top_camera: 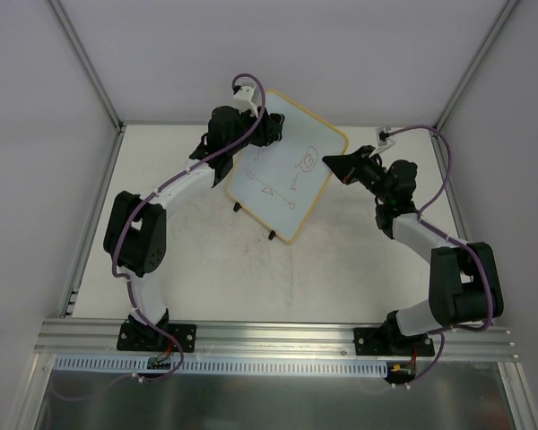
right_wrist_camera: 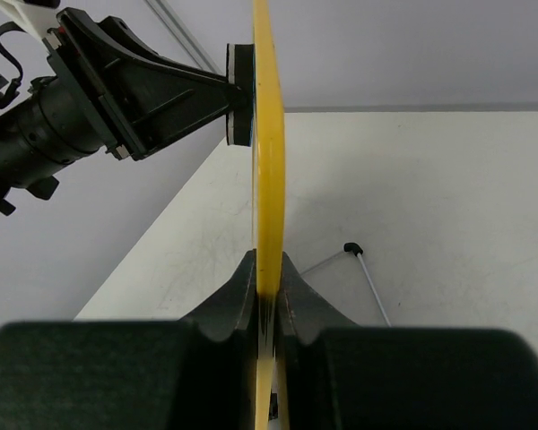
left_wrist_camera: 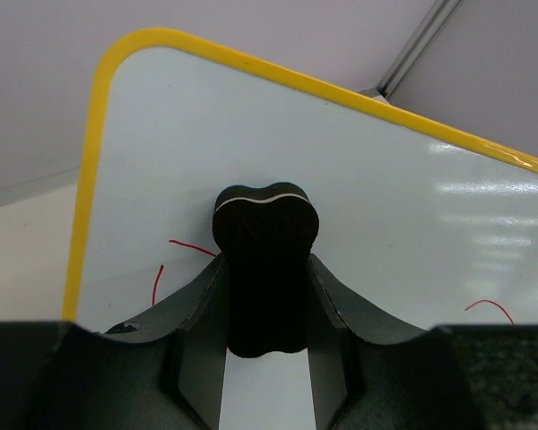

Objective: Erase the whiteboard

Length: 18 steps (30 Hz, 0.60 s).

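White on the whiteboard [top_camera: 282, 175], yellow-orange round its frame, with thin red doodles across the face and black on the two feet. Black on the eraser [left_wrist_camera: 267, 260], one fine white stripe near its top. Black too on the left gripper [left_wrist_camera: 267, 309] and right gripper [right_wrist_camera: 267, 291]. Off-white on the bench [top_camera: 341, 260] — faint grey scuffs.

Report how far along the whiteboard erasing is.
Done: the right gripper is shut on the whiteboard by its yellow edge, steadying it.
In hand: the left gripper holds a black eraser against the board's face near an upper corner.
Left: red marks show beside the eraser and doodles cover the middle, so wiping seems barely begun.
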Motion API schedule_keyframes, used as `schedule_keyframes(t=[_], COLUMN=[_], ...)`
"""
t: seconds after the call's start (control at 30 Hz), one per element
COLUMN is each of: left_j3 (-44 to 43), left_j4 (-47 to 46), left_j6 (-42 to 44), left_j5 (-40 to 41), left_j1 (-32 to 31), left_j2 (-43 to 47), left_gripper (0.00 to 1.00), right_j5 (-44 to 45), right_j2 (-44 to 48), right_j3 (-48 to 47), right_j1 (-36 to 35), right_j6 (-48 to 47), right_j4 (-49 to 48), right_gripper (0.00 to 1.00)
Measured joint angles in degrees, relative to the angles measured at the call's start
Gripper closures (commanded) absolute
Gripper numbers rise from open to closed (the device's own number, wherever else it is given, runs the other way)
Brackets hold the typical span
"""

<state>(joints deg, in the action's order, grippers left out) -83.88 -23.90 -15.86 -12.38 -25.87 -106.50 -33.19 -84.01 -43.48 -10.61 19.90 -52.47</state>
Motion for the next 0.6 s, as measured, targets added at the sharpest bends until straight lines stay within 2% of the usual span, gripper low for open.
schedule_keyframes(t=[0.6], left_j3=[-1.09], left_j4=[-2.43], left_j6=[3.85], left_j5=[6.78], left_j1=[-0.79], left_j2=[-0.83], left_gripper=[0.99], right_j5=[0.42], right_j2=[0.0], right_j3=[-0.13], right_j1=[-0.17], right_j6=[0.07], right_j4=[0.46], right_gripper=[1.0])
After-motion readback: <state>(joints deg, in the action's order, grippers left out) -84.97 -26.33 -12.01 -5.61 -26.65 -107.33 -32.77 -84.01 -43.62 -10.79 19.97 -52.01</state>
